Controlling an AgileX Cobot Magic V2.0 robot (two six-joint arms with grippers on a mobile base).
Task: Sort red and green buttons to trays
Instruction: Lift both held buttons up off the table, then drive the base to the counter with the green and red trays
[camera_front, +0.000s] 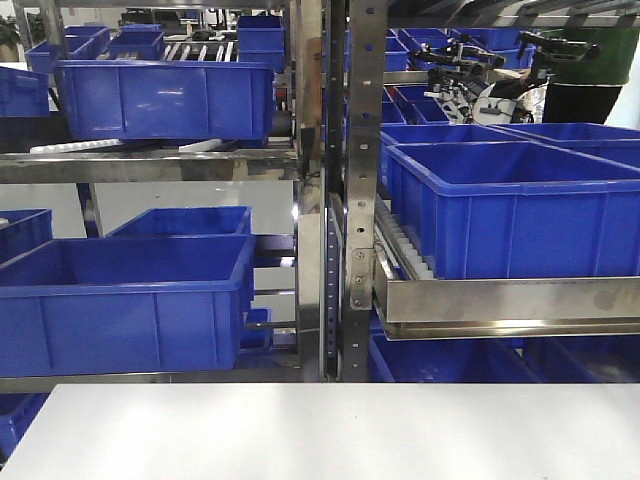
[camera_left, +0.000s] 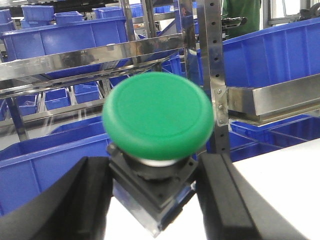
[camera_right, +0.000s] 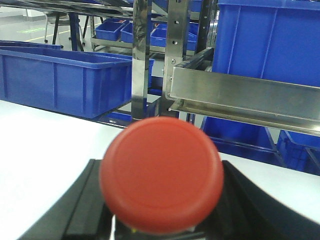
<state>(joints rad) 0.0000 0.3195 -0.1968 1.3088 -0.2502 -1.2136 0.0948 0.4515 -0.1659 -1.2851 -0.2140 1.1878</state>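
The green button (camera_left: 160, 117) sits tilted in the left tool (camera_left: 154, 200), whose fingers (camera_left: 80, 200) are clamped on its dark body while the round cap stands clear ahead of them. The red button (camera_right: 161, 175) is gripped the same way by the right tool (camera_right: 162, 220), its cap hiding the body. Both are over the white tabletop (camera_right: 45, 145), short of its far edge, where a steel rack (camera_right: 240, 97) of blue crates (camera_right: 65, 80) stands.

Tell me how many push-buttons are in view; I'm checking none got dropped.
2: the green button in the left gripper, the red button in the right gripper. Others may be hidden.
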